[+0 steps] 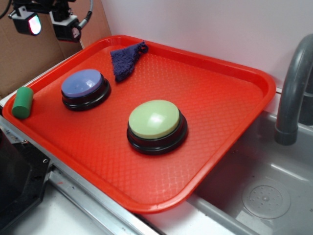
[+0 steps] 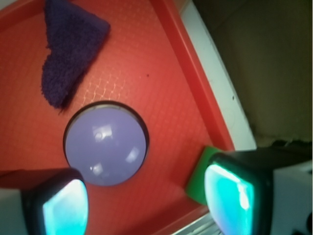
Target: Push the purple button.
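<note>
The purple button (image 1: 83, 86), with a blue-purple dome on a black base, sits on the left part of the red tray (image 1: 230, 122). It also shows in the wrist view (image 2: 106, 143), just ahead of the fingers. My gripper (image 1: 51, 22) hangs high above the tray's left part, roughly over the button. In the wrist view my gripper (image 2: 146, 205) is open and empty, its two glowing pads wide apart.
A same-shaped button with a pale green top (image 1: 156, 125) sits mid-tray. A dark blue knitted cloth (image 1: 126, 59) lies at the tray's back. A green cylinder (image 1: 22, 102) rests on the tray's left rim. A grey sink with a faucet (image 1: 292, 93) is at right.
</note>
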